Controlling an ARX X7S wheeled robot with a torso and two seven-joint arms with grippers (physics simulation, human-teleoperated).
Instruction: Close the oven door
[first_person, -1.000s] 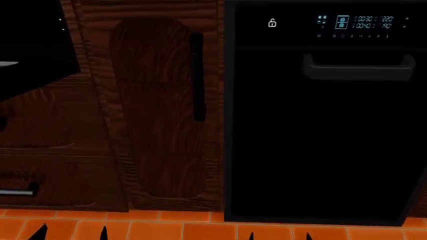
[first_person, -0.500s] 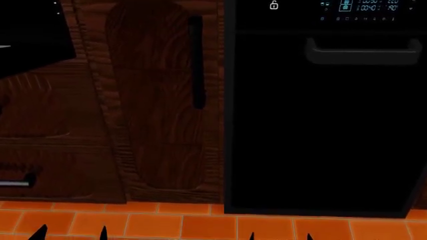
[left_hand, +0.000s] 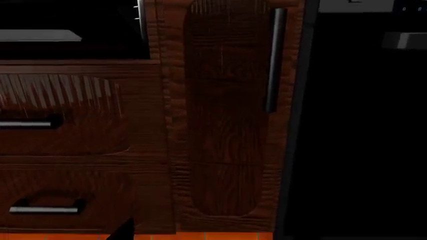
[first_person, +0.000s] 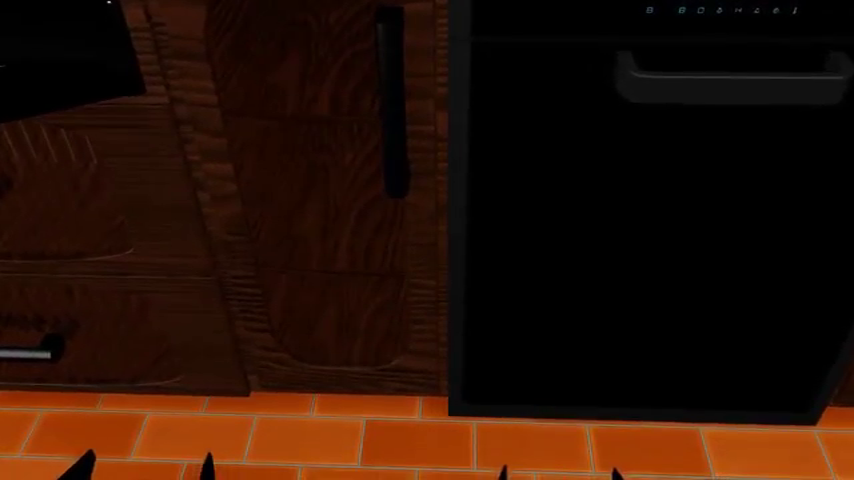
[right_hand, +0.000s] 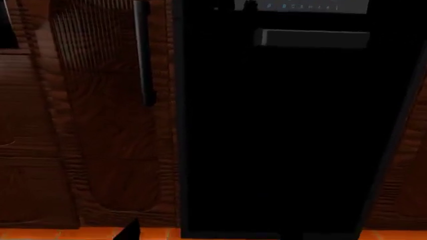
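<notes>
Only a corner of the oven door (first_person: 67, 45) shows, as a glossy black panel at the upper left of the head view. In the left wrist view the oven door (left_hand: 67, 15) carries a silver-grey trim strip (left_hand: 40, 35) above the wood drawers. Both grippers are far below it, near the floor. My left gripper (first_person: 144, 468) shows as two dark tips standing apart, with nothing between them. My right gripper (first_person: 561, 474) does the same in front of the black appliance. Each wrist view shows two dark fingertips (left_hand: 123, 231) (right_hand: 130, 231).
A dark wood cabinet door (first_person: 320, 200) with a black vertical bar handle (first_person: 392, 105) stands in the middle. Right of it is a tall black appliance front (first_person: 641, 250) with a grey handle (first_person: 727, 82). Drawers with silver handles (left_hand: 43, 209) are at the left. Orange floor tiles (first_person: 400, 440) run below.
The whole scene has slid upward in the head view: the blue display has nearly left the top edge and more orange floor shows. The fingertips keep their places in the frame.
</notes>
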